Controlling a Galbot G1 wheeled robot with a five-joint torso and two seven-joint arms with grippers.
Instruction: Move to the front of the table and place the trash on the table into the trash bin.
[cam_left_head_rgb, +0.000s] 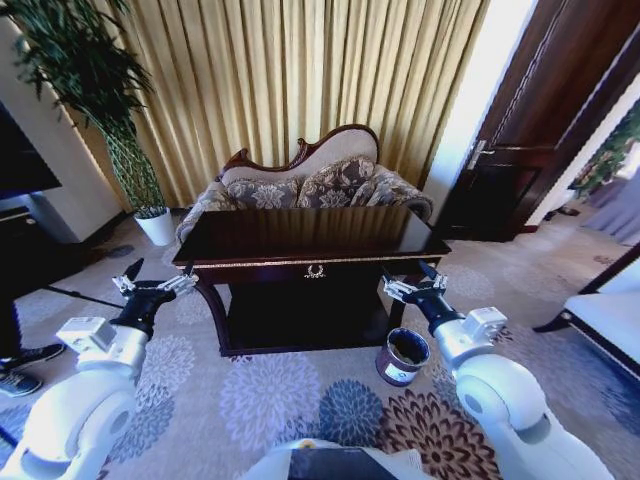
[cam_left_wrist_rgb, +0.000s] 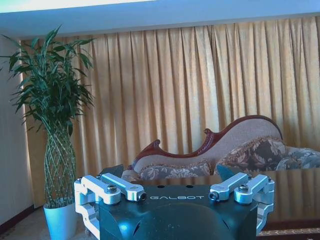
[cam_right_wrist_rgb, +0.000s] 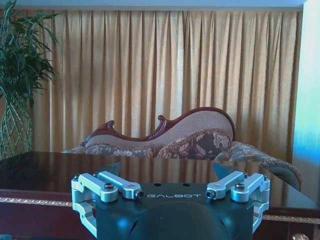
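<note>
The robot stands in front of the large glossy dark-brown wooden table (cam_left_head_rgb: 310, 235) with the gold emblem on its drawer. Both arms are raised before it. The left gripper (cam_left_head_rgb: 150, 284) hangs near the table's left front corner, and its fingers are spread wide and hold nothing. The right gripper (cam_left_head_rgb: 412, 288) hangs near the right front corner, also spread and empty.

The small round dark trash bin (cam_left_head_rgb: 402, 357) with a bluish inside stands on the flowered carpet (cam_left_head_rgb: 280, 400), just beside the table's right front leg and below the right gripper.

On the shiny top I cannot make out any trash; if small litter lies there, it is lost in the reflections. I judge such litter will be light. Crumpled paper and a wrapper are soft and will yield under the fingers, so a pinch across the middle should do. A plastic bottle is smooth and may slip, so its body is the better place to hold.
</note>
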